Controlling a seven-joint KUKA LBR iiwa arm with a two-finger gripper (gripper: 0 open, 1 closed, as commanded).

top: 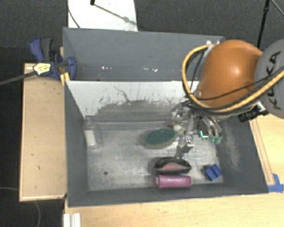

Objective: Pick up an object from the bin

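So my arm comes in from the right with the orange cover (229, 70) sitting high over the bin (78, 141), and the yellow and black cables (188, 82) loop round its left side. My jaws are down low in the right half of the bin, close to the floor, and honestly I can't tell whether they're open or closed from this angle, there's just too much metal bunched up there. I can't see anything gripped in them either way. Nearest to me are two things: a flat green disc (157, 138) lying just to the left of the jaws, about mid-floor, and a dark oval thing (172, 164) with a pinkish top just in front of them, toward the front wall. The jaws hang between those two, a bit closer to the disc's right edge, and whether they touch either one I can't say. Right up against the front of the oval lies a purple cylinder (173, 181) on its side, touching or nearly so. A small blue block (211, 172) sits off to the right near the front corner, apart from the rest. Over by the left wall there's a pale see-through piece (91, 137), well away from me
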